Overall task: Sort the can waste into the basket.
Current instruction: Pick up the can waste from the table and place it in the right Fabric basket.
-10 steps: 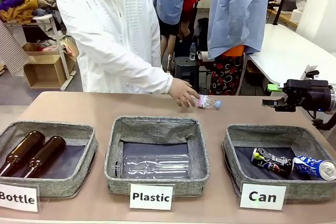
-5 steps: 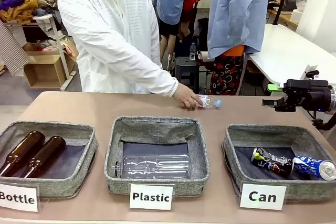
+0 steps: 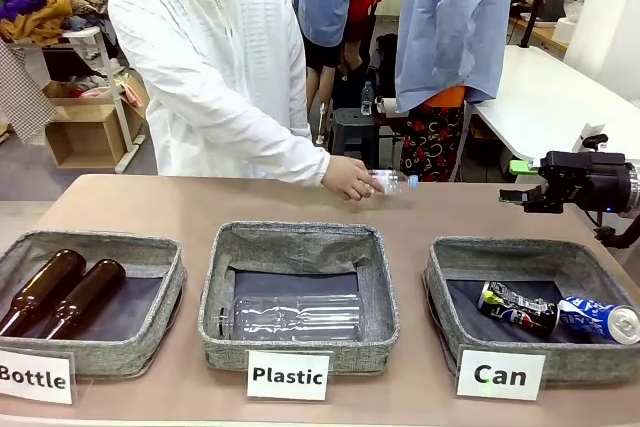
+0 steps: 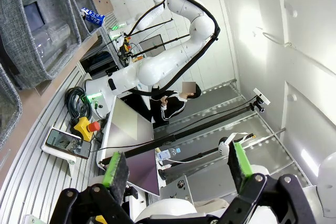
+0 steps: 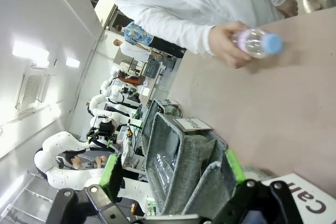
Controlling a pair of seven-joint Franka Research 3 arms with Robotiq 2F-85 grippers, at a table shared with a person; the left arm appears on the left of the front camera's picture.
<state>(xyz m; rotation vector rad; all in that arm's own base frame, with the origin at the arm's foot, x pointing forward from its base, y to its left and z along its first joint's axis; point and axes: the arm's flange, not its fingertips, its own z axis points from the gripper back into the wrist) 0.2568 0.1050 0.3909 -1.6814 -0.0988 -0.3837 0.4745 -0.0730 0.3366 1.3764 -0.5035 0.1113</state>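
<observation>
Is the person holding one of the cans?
No, the hand holds a small clear bottle; both cans lie in the Can basket.

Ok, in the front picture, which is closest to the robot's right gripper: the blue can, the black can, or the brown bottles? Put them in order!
From the right gripper:
1. Black can, middle of the Can basket.
2. Blue can, beside it, toward the right end.
3. Brown bottles, far-left basket.

White cards along the table's near edge read "Bottle" (image 3: pixel 35 377), "Plastic" (image 3: pixel 288 375) and "Can" (image 3: pixel 500 374), 1 fronting each grey basket.
</observation>
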